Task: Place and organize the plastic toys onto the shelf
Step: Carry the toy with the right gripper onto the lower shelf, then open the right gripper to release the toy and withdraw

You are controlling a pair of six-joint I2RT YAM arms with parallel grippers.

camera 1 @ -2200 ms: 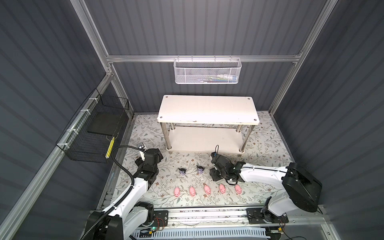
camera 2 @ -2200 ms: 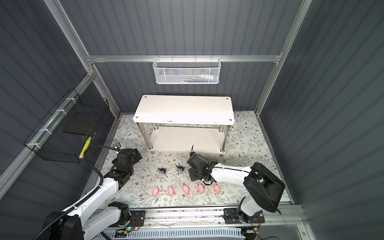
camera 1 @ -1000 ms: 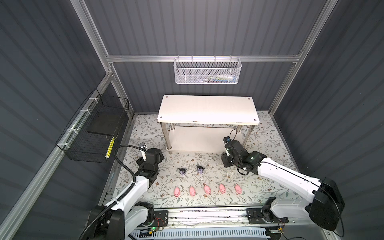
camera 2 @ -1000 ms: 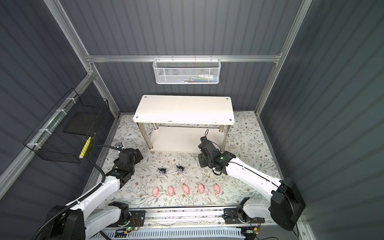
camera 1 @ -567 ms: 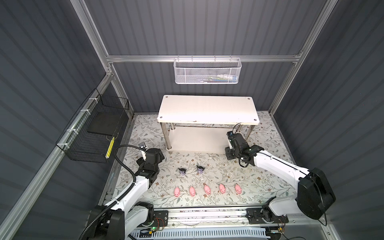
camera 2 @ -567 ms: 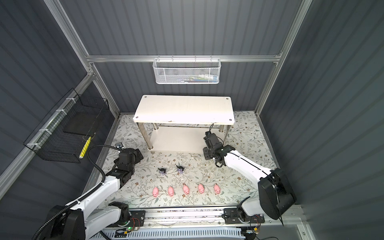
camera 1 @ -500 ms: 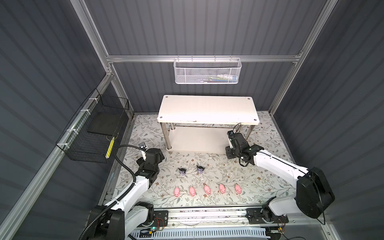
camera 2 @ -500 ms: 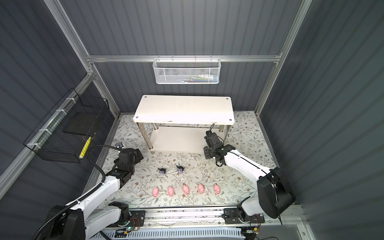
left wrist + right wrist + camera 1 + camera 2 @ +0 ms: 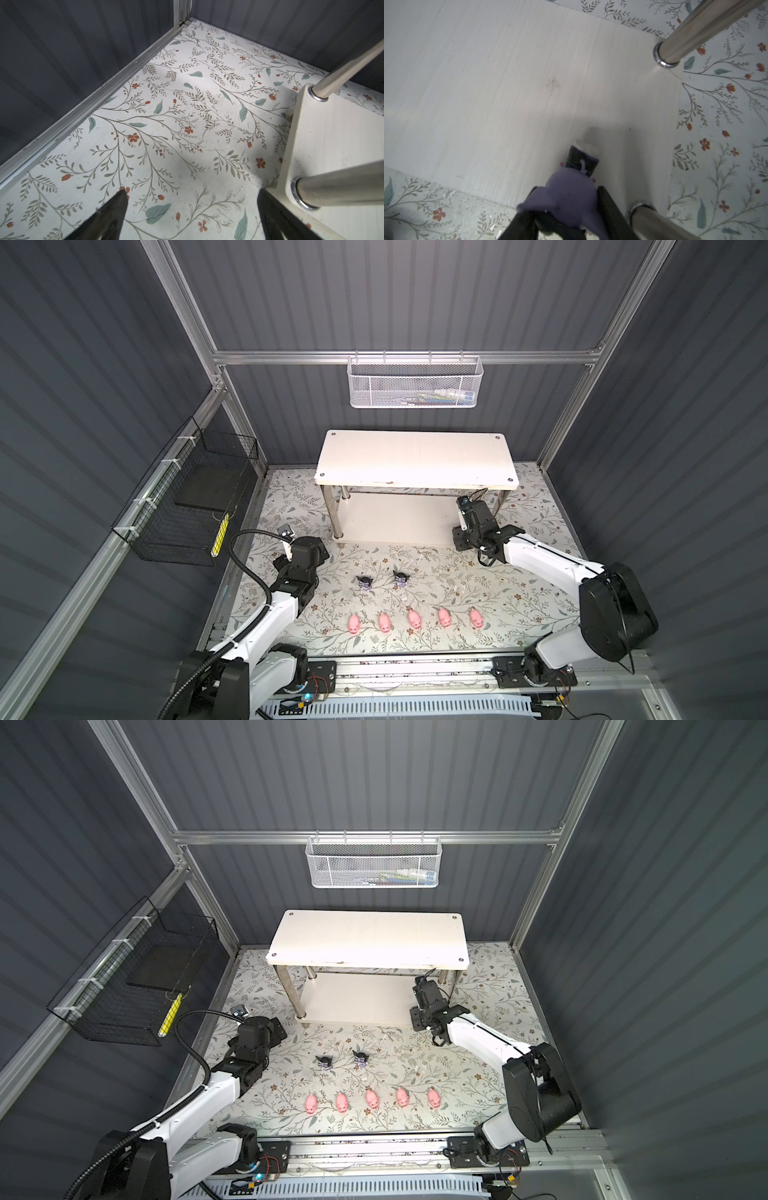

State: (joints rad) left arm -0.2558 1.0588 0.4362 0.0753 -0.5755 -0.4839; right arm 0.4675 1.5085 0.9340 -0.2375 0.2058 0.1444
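The white two-tier shelf (image 9: 415,460) (image 9: 365,940) stands at the back of the floral mat. My right gripper (image 9: 569,188) (image 9: 471,512) (image 9: 426,990) is shut on a purple-and-black figure (image 9: 571,193). It holds the figure just above the right end of the shelf's lower board (image 9: 508,83), beside the front right leg (image 9: 652,220). Two more purple figures (image 9: 365,583) (image 9: 400,579) stand on the mat. In front of them is a row of several pink pigs (image 9: 414,619) (image 9: 372,1099). My left gripper (image 9: 192,194) (image 9: 309,547) is open and empty, low over the mat by the shelf's front left corner (image 9: 332,135).
A white mesh basket (image 9: 415,383) hangs on the back rail above the shelf. A black wire basket (image 9: 187,506) hangs on the left wall. Dark ribbed walls close in three sides, and a metal rail (image 9: 395,670) runs along the front.
My right gripper has carried the purple figure from the mat near the pigs back to the lower board's right end, hardly moving in the last half second. The left arm has stayed put.
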